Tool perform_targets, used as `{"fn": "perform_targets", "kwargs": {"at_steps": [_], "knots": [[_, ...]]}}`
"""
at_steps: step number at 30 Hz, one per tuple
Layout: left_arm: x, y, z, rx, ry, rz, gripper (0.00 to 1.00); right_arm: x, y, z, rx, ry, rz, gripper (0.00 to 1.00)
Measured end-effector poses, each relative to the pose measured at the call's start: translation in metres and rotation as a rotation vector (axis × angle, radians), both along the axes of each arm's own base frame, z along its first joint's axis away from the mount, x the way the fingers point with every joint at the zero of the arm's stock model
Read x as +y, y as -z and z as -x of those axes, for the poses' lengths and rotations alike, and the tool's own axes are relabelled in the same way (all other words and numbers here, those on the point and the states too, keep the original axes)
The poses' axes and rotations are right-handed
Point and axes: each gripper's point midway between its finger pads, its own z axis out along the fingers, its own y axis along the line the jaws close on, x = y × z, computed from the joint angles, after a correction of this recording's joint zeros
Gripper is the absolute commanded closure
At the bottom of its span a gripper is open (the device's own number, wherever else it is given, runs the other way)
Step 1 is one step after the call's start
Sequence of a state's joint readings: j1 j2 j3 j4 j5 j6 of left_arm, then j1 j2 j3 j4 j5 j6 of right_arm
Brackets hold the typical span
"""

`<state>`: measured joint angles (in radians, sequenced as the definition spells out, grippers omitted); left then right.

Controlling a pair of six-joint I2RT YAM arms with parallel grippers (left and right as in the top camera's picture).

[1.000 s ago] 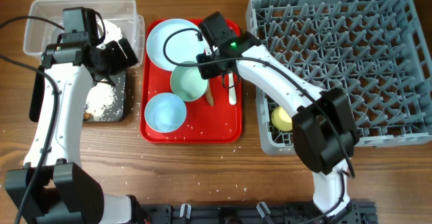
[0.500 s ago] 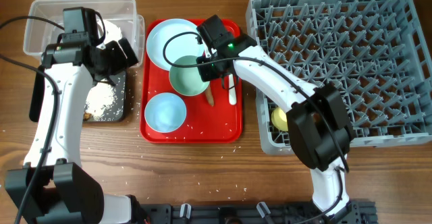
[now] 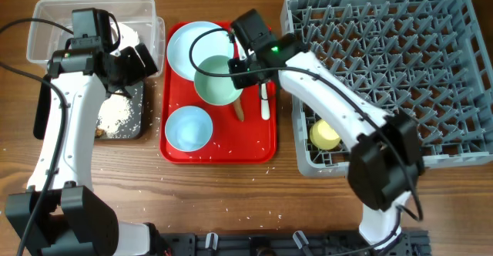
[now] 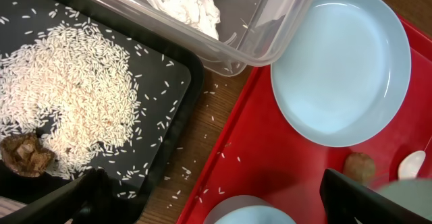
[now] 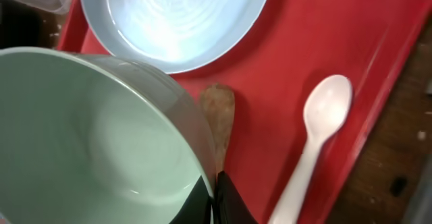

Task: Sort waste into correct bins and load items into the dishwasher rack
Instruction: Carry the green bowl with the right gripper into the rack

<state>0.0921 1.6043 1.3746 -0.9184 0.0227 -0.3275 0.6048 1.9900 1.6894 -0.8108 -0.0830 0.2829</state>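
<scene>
The small yellow cup (image 3: pixel 323 135) is sitting in the grey plastic lattice rack (image 3: pixel 431 79). The right gripper (image 5: pixel 216 193) is pinching the round mint bowl (image 5: pixel 88 150) by its rim over the flat red tray (image 3: pixel 246 144). The left gripper (image 4: pixel 216 198) is hanging spread, empty. The brown sausage-shaped stick (image 5: pixel 217 113), white plastic spoon (image 5: pixel 324 109) and pale blue round plate (image 5: pixel 175 15) are awaiting handling.

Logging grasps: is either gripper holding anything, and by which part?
The right gripper pinches the mint bowl by its rim; the left gripper, open, holds nothing.

red serving tray (image 3: pixel 239 142) | flat, mid-tbl | wood table (image 3: pixel 192 188)
</scene>
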Motion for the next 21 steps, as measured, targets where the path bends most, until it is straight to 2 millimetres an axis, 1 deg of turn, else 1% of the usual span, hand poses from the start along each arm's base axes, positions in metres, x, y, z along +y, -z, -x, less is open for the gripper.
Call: {"fn": "perform_targets", "kwargs": {"at_steps": [2,3,4,5,6,7,8,9,10,12,13,15,17,18,21], "knots": [[0.0,0.0,0.0,0.0,0.0,0.0,0.0,-0.015,-0.035,0.001,-0.05,0.025,-0.016,0.96],[0.0,0.0,0.0,0.0,0.0,0.0,0.0,-0.03,-0.062,0.002,-0.092,0.054,-0.026,0.96],[0.0,0.0,0.0,0.0,0.0,0.0,0.0,-0.043,-0.081,0.003,-0.121,0.075,-0.031,0.96],[0.0,0.0,0.0,0.0,0.0,0.0,0.0,-0.056,-0.094,0.006,-0.138,0.098,-0.024,0.96],[0.0,0.0,0.0,0.001,0.0,0.0,0.0,-0.074,-0.112,0.009,-0.167,0.129,-0.024,0.96],[0.0,0.0,0.0,0.002,0.0,0.0,0.0,-0.086,-0.124,0.01,-0.186,0.152,-0.023,0.96],[0.0,0.0,0.0,0.001,0.0,0.0,0.0,-0.106,-0.136,0.016,-0.199,0.186,-0.013,0.96],[0.0,0.0,0.0,0.001,0.0,0.0,0.0,-0.125,-0.145,0.019,-0.207,0.225,0.004,0.96],[0.0,0.0,0.0,0.002,0.0,0.0,0.0,-0.136,-0.148,0.021,-0.208,0.248,0.015,0.96],[0.0,0.0,0.0,0.002,0.0,0.0,0.0,-0.172,-0.151,0.029,-0.192,0.326,0.069,0.96],[0.0,0.0,0.0,0.001,0.0,0.0,0.0,-0.192,-0.154,0.031,-0.191,0.379,0.098,0.96],[0.0,0.0,0.0,0.001,0.0,0.0,0.0,-0.245,-0.16,0.041,-0.195,0.545,0.195,0.96],[0.0,0.0,0.0,0.002,0.0,0.0,0.0,-0.282,-0.168,0.05,-0.224,0.679,0.289,0.96],[0.0,0.0,0.0,0.002,0.0,0.0,0.0,-0.301,-0.176,0.053,-0.261,0.755,0.356,0.96],[0.0,0.0,0.0,0.002,0.0,0.0,0.0,-0.32,-0.186,0.052,-0.323,0.842,0.436,0.95]]}}
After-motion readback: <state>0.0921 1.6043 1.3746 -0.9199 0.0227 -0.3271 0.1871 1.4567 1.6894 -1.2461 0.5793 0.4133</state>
